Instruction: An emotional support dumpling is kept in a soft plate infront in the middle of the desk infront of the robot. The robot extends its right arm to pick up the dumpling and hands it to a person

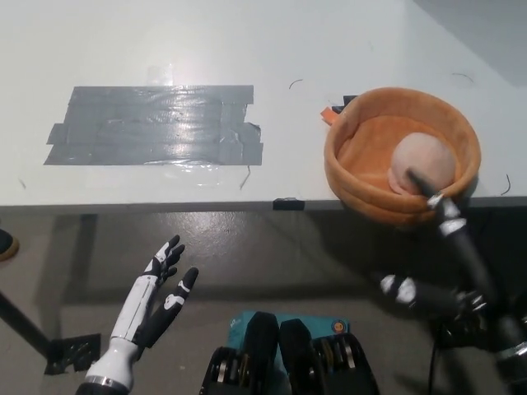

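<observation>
A pale pink dumpling (422, 163) lies inside a soft orange plate (354, 140) with a raised rim, at the right of the white desk near its front edge. My black right hand (454, 251) comes up from the lower right. One long finger lies over the plate's front rim with its tip in the air above the dumpling. Another finger sticks out to the left below the desk edge. The hand is spread and holds nothing. My white left hand (152, 300) rests open at the lower left, below the desk edge, fingers apart.
A wide patch of grey tape (156, 125) is stuck on the white desk (272, 49) at left of centre. A small orange tag (332, 112) pokes out behind the plate. The desk's front edge (165, 206) runs across mid-picture, with floor below.
</observation>
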`<state>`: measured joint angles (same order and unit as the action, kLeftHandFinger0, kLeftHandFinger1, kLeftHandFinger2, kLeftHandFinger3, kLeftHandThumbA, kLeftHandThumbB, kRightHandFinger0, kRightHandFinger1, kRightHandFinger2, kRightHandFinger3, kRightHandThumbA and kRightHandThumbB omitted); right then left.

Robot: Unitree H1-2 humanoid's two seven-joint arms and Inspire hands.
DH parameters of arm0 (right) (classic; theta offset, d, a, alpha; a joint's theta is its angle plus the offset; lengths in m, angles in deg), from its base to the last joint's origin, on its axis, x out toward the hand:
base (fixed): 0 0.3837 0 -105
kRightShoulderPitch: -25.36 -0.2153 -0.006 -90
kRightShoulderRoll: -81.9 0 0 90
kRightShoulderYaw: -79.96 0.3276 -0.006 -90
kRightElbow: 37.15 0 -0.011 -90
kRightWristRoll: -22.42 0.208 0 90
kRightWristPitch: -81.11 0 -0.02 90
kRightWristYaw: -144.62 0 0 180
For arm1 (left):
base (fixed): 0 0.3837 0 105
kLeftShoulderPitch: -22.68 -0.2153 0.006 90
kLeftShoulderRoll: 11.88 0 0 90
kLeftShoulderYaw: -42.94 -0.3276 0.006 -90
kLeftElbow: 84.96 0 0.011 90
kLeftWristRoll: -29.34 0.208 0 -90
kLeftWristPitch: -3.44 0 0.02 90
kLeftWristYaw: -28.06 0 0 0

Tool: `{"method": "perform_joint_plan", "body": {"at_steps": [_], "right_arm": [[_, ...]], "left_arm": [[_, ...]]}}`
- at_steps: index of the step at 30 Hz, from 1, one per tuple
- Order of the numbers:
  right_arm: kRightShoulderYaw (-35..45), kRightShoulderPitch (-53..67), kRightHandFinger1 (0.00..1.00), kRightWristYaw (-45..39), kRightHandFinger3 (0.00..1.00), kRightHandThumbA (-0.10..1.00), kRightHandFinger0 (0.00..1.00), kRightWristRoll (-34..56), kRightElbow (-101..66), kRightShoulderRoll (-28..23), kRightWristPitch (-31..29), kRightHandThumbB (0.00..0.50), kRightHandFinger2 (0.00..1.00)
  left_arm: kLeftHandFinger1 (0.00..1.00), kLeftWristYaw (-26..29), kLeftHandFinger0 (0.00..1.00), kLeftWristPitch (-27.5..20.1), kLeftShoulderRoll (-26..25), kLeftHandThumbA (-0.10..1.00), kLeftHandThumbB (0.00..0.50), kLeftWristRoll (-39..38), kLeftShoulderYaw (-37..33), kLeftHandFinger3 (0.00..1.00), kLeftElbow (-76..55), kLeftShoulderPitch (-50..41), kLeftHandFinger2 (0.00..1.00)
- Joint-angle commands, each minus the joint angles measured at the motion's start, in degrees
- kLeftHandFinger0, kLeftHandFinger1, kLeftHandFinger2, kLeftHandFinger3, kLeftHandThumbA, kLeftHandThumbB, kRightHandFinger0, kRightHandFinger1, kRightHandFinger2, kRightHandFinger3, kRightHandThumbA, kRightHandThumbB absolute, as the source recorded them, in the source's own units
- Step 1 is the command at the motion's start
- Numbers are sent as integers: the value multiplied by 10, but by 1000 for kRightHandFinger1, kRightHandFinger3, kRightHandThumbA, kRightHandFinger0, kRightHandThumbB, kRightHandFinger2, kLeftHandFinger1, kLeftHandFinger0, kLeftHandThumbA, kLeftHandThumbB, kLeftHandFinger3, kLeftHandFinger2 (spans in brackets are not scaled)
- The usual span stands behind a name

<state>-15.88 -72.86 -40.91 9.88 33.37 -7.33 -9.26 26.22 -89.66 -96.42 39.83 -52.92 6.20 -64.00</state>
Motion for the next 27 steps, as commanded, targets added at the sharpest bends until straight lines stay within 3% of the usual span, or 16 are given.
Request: {"method": "perform_joint_plan", "body": {"at_steps": [1, 4, 7, 9, 12, 17, 22, 25, 27], "right_arm": [[66, -166, 1000, -89, 1000, 1000, 1000, -39, -106, -138, 201, 298, 1000], [41, -243, 1000, -129, 1000, 1000, 1000, -49, -44, -189, 232, 322, 1000], [17, -291, 1000, -147, 1000, 1000, 1000, -38, 18, -209, 246, 281, 1000], [-5, -322, 1000, -160, 1000, 986, 1000, -46, 64, -216, 255, 284, 1000], [-34, -357, 1000, -163, 1000, 948, 1000, -58, 138, -213, 253, 290, 1000], [-82, -404, 1000, -168, 1000, 985, 1000, -75, 243, -196, 246, 288, 1000], [-107, -427, 1000, -161, 1000, 1000, 1000, -77, 317, -171, 233, 330, 1000], [-124, -428, 1000, -183, 1000, 1000, 1000, -77, 336, -161, 251, 372, 1000], [-126, -423, 1000, -194, 1000, 1000, 1000, -66, 340, -155, 255, 375, 1000]], "left_arm": [[1000, 2, 1000, -15, -6, 833, 14, 5, 8, 1000, -20, 14, 1000], [1000, 3, 1000, -18, -7, 834, 8, 7, 8, 1000, -19, 19, 1000], [1000, 2, 1000, -18, -6, 836, 5, 5, 7, 1000, -23, 11, 1000], [1000, 2, 1000, -8, -6, 847, 1, 10, 6, 1000, -31, 8, 1000], [1000, 0, 1000, -5, -4, 872, 8, 11, 3, 1000, -35, 2, 1000], [1000, 2, 1000, -11, 1, 897, 25, 6, 5, 1000, -32, 4, 1000], [1000, 0, 1000, -11, -2, 904, 5, 9, 3, 1000, -35, 6, 1000], [1000, -1, 1000, -11, 1, 909, 20, 4, 3, 1000, -33, 9, 1000], [1000, -1, 1000, -14, 1, 906, 27, 1, 5, 1000, -31, 9, 1000]]}}
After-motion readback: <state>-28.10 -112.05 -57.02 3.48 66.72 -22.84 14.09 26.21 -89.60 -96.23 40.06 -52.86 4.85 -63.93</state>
